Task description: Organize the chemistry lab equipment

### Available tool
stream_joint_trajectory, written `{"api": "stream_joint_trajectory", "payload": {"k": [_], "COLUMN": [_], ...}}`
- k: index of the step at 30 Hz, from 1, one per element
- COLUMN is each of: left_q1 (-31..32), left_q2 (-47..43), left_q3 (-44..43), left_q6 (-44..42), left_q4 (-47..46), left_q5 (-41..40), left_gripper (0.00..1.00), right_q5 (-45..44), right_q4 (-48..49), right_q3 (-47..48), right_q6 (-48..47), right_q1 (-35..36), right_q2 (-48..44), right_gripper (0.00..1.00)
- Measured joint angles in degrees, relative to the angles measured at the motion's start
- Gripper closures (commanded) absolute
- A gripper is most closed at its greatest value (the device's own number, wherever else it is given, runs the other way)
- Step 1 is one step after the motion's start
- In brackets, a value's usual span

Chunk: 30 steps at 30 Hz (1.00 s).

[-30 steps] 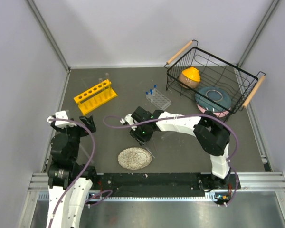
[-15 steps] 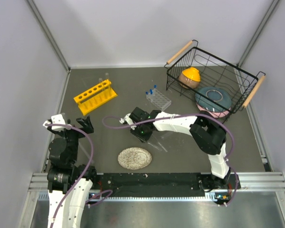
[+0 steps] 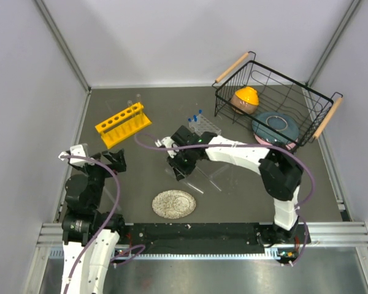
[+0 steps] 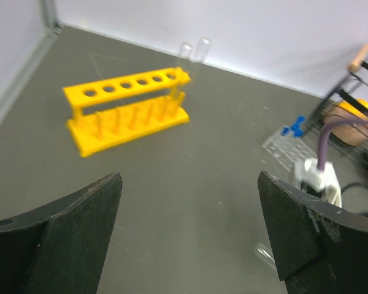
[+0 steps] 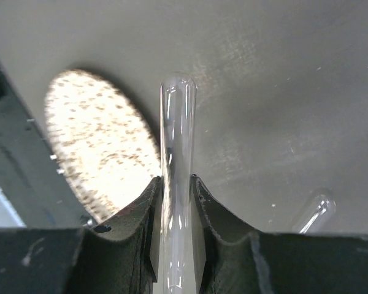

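My right gripper (image 5: pixel 176 184) is shut on a long clear test tube (image 5: pixel 176 122), which sticks out past the fingertips above the table. In the top view the right gripper (image 3: pixel 183 166) hangs over mid-table. Another test tube (image 5: pixel 316 214) lies on the table to its right. The yellow six-hole rack (image 3: pixel 122 124) stands at the back left, with two clear tubes (image 4: pixel 193 52) at its far end. A small clear rack with blue-capped vials (image 3: pixel 203 127) sits behind the right gripper. My left gripper (image 4: pixel 190 184) is open and holds nothing, at the near left (image 3: pixel 113 162).
A round speckled disc (image 3: pixel 173 204) lies near the front edge, just below the right gripper. A black wire basket (image 3: pixel 319 113) with dishes fills the back right corner. The right arm's purple cable (image 3: pixel 148 147) loops over the table's middle.
The right jaws have closed on the test tube and moved slightly toward the back with it. The left arm shifted a little and its jaws stayed wide.
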<state>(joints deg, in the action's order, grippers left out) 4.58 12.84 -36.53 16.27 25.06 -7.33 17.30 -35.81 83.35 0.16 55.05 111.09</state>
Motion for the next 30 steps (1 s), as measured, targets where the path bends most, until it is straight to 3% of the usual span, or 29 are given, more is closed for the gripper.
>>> {"api": "stream_joint_trajectory", "payload": {"k": [7, 11, 15, 23, 30], "left_q1": [0.0, 0.0, 0.3, 7.0, 19.4], "left_q2": [0.4, 0.8, 4.2, 8.3, 16.5], "left_q3": [3.0, 10.1, 15.4, 16.9, 19.5], "left_q6": [16.6, 31.1, 41.2, 49.8, 52.9], "left_q4": [0.2, -7.9, -13.9, -23.5, -32.9], "left_q5": [16.7, 30.7, 38.6, 40.8, 35.8], "left_gripper": [0.01, 0.01, 0.04, 0.12, 0.36], "right_q5": [6.7, 9.8, 13.2, 18.6, 20.2], "right_q4": [0.9, 2.1, 3.2, 3.7, 4.2], "right_q3": [-1.5, -4.3, -6.6, -8.0, -8.0], "right_q6": [1.2, 1.2, 1.4, 3.0, 3.4], "right_q1": [-5.1, -7.3, -7.4, -7.4, -5.1], "right_q2": [-12.9, -19.8, -23.0, -23.4, -23.4], "right_gripper": [0.82, 0.82, 0.82, 0.82, 0.82]}}
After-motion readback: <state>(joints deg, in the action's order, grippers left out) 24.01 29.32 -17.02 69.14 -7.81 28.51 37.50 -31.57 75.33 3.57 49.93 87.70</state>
